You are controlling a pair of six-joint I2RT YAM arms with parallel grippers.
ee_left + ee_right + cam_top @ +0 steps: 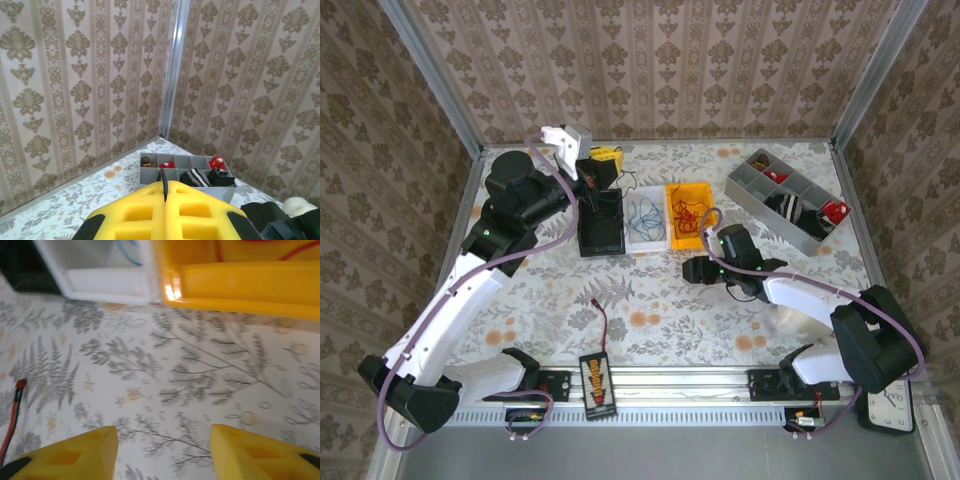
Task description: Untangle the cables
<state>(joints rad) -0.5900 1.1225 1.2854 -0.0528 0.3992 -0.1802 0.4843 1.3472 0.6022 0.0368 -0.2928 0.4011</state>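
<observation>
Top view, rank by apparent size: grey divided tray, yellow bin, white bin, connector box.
Largest: grey divided tray.
Then yellow bin and white bin, which look alike, so unranked.
Smallest: connector box.

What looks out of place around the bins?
Nothing: the red cable lies inside the yellow bin. The blue cable lies inside the white bin; nothing looks spilled or damaged.

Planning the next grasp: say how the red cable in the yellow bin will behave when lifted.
The red cable probably flops: it lies in thin loose loops. Likely light, being so thin. May snag the yellow bin rim.
</observation>
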